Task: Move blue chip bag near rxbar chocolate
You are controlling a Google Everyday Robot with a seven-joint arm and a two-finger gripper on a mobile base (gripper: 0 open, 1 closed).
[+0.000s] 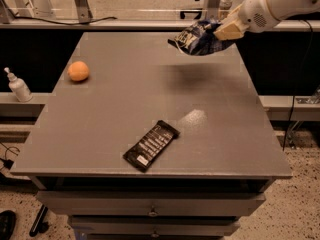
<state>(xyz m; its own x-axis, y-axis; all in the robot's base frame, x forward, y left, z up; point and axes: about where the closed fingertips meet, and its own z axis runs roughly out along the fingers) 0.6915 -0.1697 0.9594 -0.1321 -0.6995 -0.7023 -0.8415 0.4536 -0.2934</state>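
The pale hand, seemingly clamped on the wrinkly dark blue foil chip bag, is holding it above the far right of the grey tabletop. Carrying is the step in hand; the next move is calling for travel nearward and leftward, beside the flat black wrapped bar.

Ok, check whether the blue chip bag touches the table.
Apart. Camera view: end effector at far right holds the blue chip bag aloft, shadow on table below.

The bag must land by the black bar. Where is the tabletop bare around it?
The gripper holds the blue chip bag above the far right of the table. Bare: right of the rxbar chocolate to the right edge, and the broad stretch between it and the orange. Tightest: bar to front edge.
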